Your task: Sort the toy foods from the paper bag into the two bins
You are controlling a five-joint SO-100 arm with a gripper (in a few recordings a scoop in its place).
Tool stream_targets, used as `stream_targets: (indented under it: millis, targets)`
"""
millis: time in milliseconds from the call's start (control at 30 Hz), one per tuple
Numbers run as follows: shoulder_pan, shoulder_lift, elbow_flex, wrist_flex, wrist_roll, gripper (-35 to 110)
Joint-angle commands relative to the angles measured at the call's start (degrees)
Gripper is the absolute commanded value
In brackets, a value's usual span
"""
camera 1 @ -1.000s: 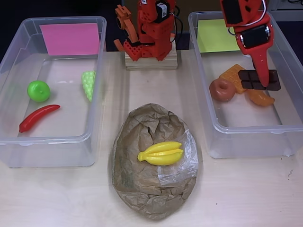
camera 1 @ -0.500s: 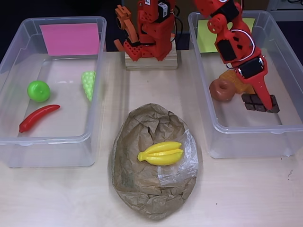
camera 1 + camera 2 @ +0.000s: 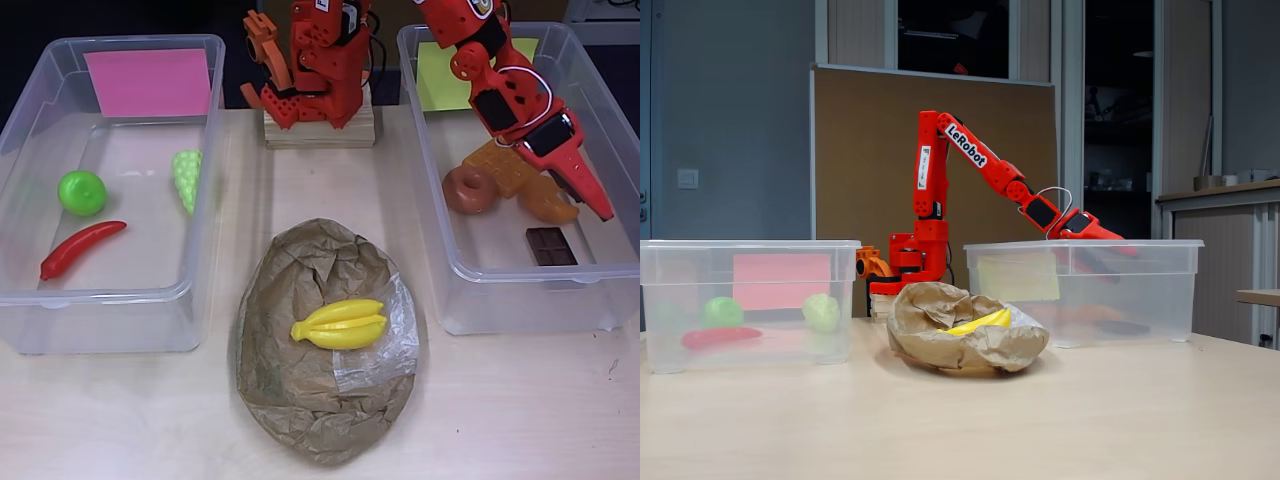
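Yellow bananas [image 3: 340,324] lie on the crumpled paper bag [image 3: 300,400] at the table's middle. The left bin [image 3: 30,300] with the pink label holds a green apple [image 3: 81,192], a red chili [image 3: 80,249] and pale-green grapes [image 3: 187,178]. In the right bin [image 3: 520,280] with the yellow-green label are a donut [image 3: 468,188], a waffle [image 3: 503,165], a croissant [image 3: 548,203] and a dark chocolate square [image 3: 551,246]. My gripper [image 3: 588,198] hangs open over that bin, above the croissant and clear of the chocolate. The fixed view shows my gripper [image 3: 1110,245] at the bin's rim height.
My arm's base [image 3: 318,90] stands on a wooden block between the bins at the back. Bare table lies in front of the bins and around the bag. The bag [image 3: 940,330] with the bananas [image 3: 978,322] sits between both bins.
The gripper carried the chocolate square down into the right bin, let it go, and has moved to the right. The chocolate now lies alone near the bin's front wall.
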Motion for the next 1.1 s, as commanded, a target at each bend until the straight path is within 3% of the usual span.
stream_targets:
  millis: [0,267,500,700,1067]
  targets:
    - [-0.70,4.83,-0.70,1.67,-0.70,39]
    - [5.45,22.06,-4.92,20.30,-10.90,36]
    - [18.54,33.40,-13.71,41.48,-16.70,25]
    - [31.46,36.39,-13.80,46.85,-24.35,0]
    - [45.09,34.10,-11.60,55.02,-28.74,15]
